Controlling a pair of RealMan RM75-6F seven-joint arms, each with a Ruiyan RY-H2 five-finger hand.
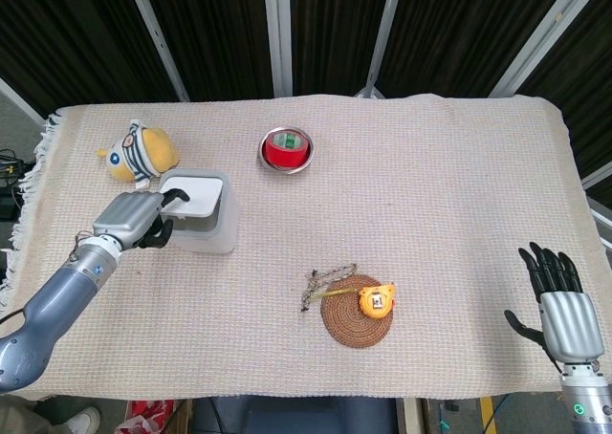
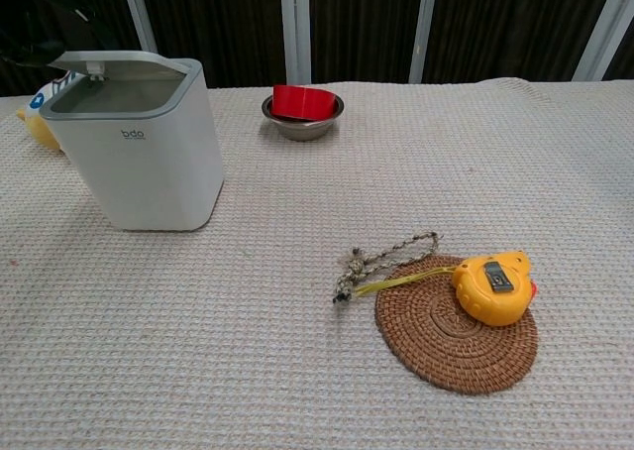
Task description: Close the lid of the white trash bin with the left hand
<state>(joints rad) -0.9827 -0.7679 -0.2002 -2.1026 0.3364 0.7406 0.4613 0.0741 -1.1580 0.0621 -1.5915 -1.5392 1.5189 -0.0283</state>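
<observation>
The white trash bin [image 1: 212,233] stands at the table's left, and its lid [image 1: 192,194] is tipped down partway toward the rim. In the chest view the lid [image 2: 127,64] still shows a wide gap along the bin's [image 2: 144,158] front. My left hand [image 1: 132,218] sits just left of the bin, fingers curled, with one fingertip [image 1: 176,196] resting on the lid's left edge. It holds nothing. My right hand [image 1: 560,300] hovers at the table's near right corner, fingers spread and empty.
A striped yellow plush toy [image 1: 139,150] lies just behind the bin. A steel bowl [image 1: 286,151] with a red object sits at the back centre. A yellow tape measure [image 1: 377,300] rests on a round woven coaster [image 1: 346,321] beside a knotted cord [image 1: 323,281].
</observation>
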